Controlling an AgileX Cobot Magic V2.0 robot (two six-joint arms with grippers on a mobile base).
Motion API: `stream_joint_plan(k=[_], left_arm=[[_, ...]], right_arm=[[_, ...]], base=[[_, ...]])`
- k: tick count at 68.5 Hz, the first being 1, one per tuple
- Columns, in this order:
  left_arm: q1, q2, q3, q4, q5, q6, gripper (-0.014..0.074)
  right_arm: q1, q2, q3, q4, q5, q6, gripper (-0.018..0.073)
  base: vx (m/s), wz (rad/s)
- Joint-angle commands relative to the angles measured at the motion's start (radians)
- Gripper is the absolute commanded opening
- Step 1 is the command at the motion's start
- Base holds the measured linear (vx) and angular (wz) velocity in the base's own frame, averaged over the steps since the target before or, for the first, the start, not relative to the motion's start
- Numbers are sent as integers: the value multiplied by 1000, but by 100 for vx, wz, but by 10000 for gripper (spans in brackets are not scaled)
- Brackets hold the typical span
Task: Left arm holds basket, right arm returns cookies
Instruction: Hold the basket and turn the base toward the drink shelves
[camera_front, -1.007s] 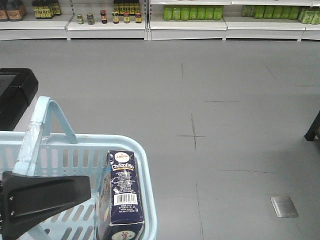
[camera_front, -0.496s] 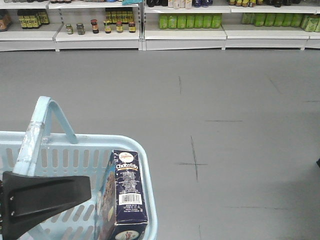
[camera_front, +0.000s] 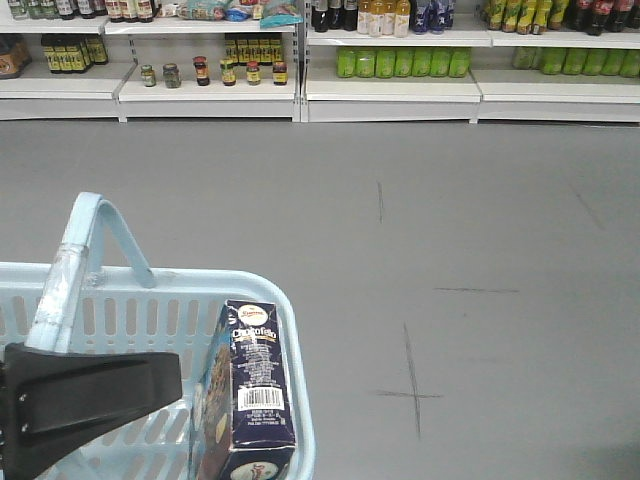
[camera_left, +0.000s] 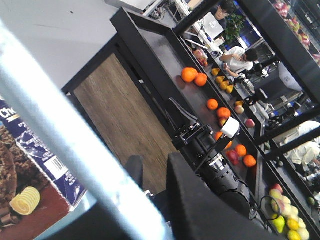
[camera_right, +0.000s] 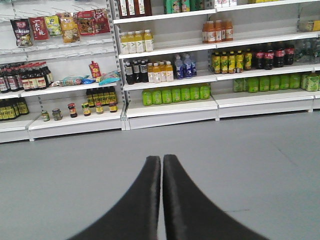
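Presently, we find the right gripper (camera_right: 161, 159) with its fingers (camera_right: 145, 200) pressed together and nothing between them, pointing across the floor (camera_right: 250, 150) at the shelves (camera_right: 170, 107). The left gripper (camera_front: 95, 395), lower left of the front view, is clamped on the handle (camera_front: 75, 250) of the basket (camera_front: 200, 283), which hangs clear of the floor. The cookie box (camera_front: 258, 375) lies on its long narrow side inside the basket, at its right wall, bottom centre of the frame. Against a second ago, the shelves sit lower in the frame with a further row showing, and the floor cross (camera_front: 412, 393) has slid down and right; basket and box hold their place. We judge the base is approaching the shelves; the return of the box has not begun.
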Motion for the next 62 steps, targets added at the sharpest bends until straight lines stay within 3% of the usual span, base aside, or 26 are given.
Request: stream_joint_plan(k=[1,62], left_arm=[[-6,-7,-31,-78,-35,19,-6],[-6,-7,-31,-79,-34,19,-6]], right_arm=[[-4,-11,2,-5,-72,-8,-8],[-4,-11,2,-5,-73,-8,-8]], base=[[47,6],[51,-2]])
